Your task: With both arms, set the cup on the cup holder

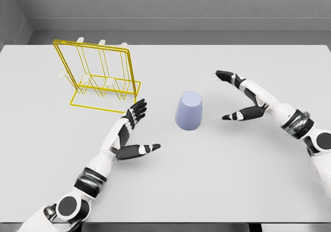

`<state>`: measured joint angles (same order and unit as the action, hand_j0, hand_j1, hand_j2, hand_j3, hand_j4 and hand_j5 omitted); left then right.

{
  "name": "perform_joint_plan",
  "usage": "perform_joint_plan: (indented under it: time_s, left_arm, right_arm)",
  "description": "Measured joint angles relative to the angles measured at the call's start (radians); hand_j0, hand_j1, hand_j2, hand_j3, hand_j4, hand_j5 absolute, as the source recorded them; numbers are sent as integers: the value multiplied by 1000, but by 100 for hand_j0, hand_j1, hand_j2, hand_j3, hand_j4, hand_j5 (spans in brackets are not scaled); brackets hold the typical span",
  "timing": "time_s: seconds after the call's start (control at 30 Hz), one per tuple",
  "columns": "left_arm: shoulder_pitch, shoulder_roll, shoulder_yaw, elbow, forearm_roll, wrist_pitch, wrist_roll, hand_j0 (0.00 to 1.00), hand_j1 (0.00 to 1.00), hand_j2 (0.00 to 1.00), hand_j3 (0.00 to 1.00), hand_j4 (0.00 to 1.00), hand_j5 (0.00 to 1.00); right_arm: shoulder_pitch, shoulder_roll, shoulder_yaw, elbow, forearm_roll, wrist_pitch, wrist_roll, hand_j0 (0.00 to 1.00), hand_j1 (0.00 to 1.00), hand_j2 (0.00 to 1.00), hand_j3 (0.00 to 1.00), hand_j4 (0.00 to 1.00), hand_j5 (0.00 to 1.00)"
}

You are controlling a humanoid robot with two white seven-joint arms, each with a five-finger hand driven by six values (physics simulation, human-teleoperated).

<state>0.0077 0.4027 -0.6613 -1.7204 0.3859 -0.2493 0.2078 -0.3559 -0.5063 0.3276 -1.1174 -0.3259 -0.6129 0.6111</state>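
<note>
The pale lavender cup (189, 111) stands upside down near the middle of the white table (217, 180), its wider mouth on the tabletop and its closed base turned up. Nothing touches it.

To its right, the right hand (244, 96) hangs just above the table with its palm turned toward the cup. The fingers are stretched wide, the thumb reaching out low and the others pointing up and away, and the hand holds nothing. A clear gap lies between it and the cup.

On the cup's other side, the left hand (132, 133) is likewise spread open and empty, fingers pointing toward the back of the table and thumb jutting out to the right. It sits somewhat lower left of the cup, apart from it, with its fingertips near the front corner of the rack.

That rack, a yellow wire cup holder (98, 76), stands upright at the back left of the table, well apart from the cup, with pale pegs poking through its frame.
</note>
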Motion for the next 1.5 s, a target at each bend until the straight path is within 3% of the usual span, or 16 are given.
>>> perform_joint_plan:
  time_s: [0.17,0.53,0.87,1.5]
  left_arm:
    - [-34,-68,8,48,-18,5,2,100,100,100,100,100,100]
    - [-84,-145,10,126,-28,8,1,100,100,100,100,100,100]
    - [-114,-190,10,175,-63,69,2,100,100,100,100,100,100]
    - [-152,-229,-6,185,-92,78,-1,100,100,100,100,100,100]
  right_arm:
    - [-3,-93,-63,3,-6,1,0,100,100,100,100,100,100]
    - [-3,-217,-97,4,-7,0,0,100,100,100,100,100,100]
    - [-6,-227,-101,-18,-4,0,0,100,100,100,100,100,100]
    - [5,-244,-108,-8,-12,0,0,100,100,100,100,100,100]
